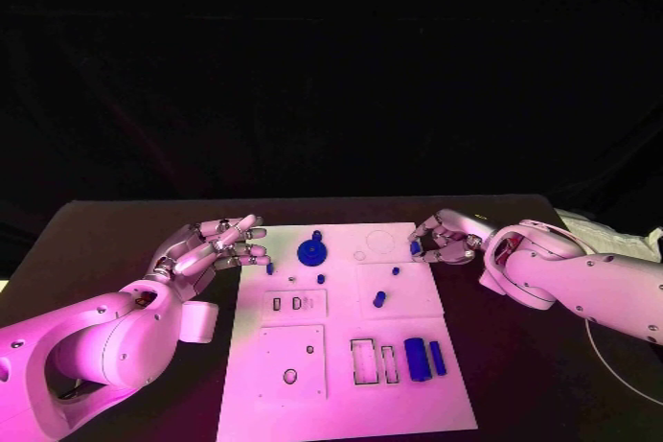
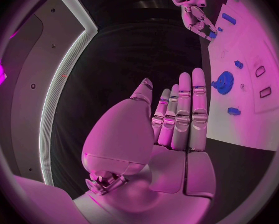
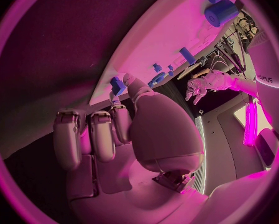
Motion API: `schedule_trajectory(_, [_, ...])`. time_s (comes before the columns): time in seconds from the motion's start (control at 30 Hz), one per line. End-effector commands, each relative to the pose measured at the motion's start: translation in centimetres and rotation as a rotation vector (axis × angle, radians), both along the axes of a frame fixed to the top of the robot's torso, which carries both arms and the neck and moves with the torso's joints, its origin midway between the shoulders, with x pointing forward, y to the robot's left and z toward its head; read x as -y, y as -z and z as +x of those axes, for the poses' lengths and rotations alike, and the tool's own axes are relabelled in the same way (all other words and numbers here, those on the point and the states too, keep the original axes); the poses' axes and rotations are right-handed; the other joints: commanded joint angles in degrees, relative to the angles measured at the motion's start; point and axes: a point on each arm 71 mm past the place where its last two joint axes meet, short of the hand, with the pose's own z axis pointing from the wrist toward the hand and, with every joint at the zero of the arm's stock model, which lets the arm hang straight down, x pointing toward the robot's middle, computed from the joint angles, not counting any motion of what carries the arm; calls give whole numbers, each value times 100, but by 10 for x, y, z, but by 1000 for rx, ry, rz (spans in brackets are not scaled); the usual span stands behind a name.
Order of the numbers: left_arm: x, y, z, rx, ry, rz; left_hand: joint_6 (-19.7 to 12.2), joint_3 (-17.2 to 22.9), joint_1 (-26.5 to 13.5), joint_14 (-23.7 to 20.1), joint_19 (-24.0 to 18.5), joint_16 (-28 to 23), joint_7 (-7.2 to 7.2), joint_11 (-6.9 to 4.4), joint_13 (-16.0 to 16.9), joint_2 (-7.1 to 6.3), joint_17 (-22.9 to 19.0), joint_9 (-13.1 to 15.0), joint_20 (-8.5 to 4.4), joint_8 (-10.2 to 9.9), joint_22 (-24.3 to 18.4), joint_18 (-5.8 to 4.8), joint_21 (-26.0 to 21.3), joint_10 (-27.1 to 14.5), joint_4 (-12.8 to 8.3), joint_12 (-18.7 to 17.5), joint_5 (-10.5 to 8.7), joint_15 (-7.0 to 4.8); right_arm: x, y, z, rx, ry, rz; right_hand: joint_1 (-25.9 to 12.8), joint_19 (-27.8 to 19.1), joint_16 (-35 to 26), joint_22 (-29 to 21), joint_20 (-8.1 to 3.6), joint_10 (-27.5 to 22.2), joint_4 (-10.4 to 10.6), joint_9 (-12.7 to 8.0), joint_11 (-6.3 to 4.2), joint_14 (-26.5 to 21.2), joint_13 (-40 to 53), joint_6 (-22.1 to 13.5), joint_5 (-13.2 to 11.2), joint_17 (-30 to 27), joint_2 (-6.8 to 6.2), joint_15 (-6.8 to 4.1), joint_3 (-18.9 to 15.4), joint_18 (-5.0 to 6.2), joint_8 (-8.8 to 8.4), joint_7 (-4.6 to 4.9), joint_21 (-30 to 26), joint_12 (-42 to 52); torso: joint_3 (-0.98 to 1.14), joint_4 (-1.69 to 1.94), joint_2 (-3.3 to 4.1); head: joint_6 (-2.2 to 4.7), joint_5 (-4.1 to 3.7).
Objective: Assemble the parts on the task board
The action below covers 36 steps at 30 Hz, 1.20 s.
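Parts lay scattered on the task board (image 1: 346,365) mid-table in the head view. Our left hand (image 1: 215,248) hovered beside its left edge, fingers extended together, holding nothing.

In the right wrist view, our right hand (image 3: 114,134) pinched a small blue part (image 3: 117,85) at the board's edge.

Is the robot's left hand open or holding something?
Open. The left hand holds nothing; its fingers stretch out straight beside the white board.
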Motion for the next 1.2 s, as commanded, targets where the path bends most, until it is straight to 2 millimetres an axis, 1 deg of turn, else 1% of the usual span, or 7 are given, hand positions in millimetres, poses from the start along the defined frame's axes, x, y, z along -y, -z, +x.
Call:
schedule_trajectory(0.03, [2,-1,0,5,17,-12,-3,8,-3,-41,-43,2,3,-6,-2,41,7,0,4,-39,7,92,34,-41,-37,-19,-18,6,-1,1,0,-11,-15,-5,65,164,24,561,3,46,-32,9,-3,456,564,80,-27,840,44,-10,17,-102,42,-12,42,39,-2,5,-1,-4,-5])
schedule_trajectory(0.1, [2,-1,0,4,17,-11,-3,8,-3,-41,-43,2,3,-6,-2,41,7,0,4,-39,7,92,34,-41,-37,-19,-18,6,-1,2,0,-12,-14,-5,78,166,26,565,-2,55,-41,13,-11,457,576,128,-60,846,79,-16,37,-103,54,-20,44,53,-1,6,-2,-7,-4])
schedule_trajectory(0.27, [2,-1,0,3,16,-10,-1,6,-1,-43,-48,1,2,-7,-1,43,22,0,3,-42,11,93,40,-40,-43,-18,-18,5,-1,2,1,-14,-13,-6,148,167,28,570,-25,67,-98,20,-45,458,599,288,-284,852,200,-44,153,-103,82,-60,46,71,-2,6,0,-10,-4])
schedule_trajectory(0.43, [2,-1,0,3,16,-10,-1,6,-1,-43,-49,1,2,-7,-1,43,24,0,3,-42,12,93,41,-41,-43,-18,-18,5,-3,3,2,-12,-13,-6,183,168,28,574,-49,79,-135,36,-84,458,618,442,-375,855,302,-74,264,-104,120,-106,48,88,0,1,-1,-13,-3])
schedule_trajectory(0.8, [2,-1,0,3,16,-10,-3,6,0,-43,-50,1,4,-6,-2,44,29,-1,3,-44,13,93,42,-43,-45,-19,-18,5,-2,0,3,26,16,-6,271,169,32,579,-144,103,-267,101,-206,462,649,834,-761,875,572,-179,602,-104,263,-254,48,106,-2,11,-4,-36,-9])
schedule_trajectory(1.03, [2,-1,0,3,15,-9,-3,6,1,-43,-50,1,4,-6,-2,45,30,-1,3,-45,14,93,43,-44,-46,-20,-18,5,-14,-6,-1,45,31,49,138,170,30,578,-176,116,-251,118,-240,463,658,899,-712,875,541,-209,621,-104,293,-291,47,109,-3,8,-10,-39,4])
schedule_trajectory(1.2, [1,0,2,3,11,-8,-4,8,3,-43,-51,1,4,-5,-2,48,34,-1,3,-46,15,93,45,-45,-48,-20,-17,4,-37,-15,-9,27,42,95,33,160,17,552,-188,86,-209,117,-244,457,617,887,-685,847,535,-217,618,-99,283,-295,35,44,-9,0,-28,-53,22])
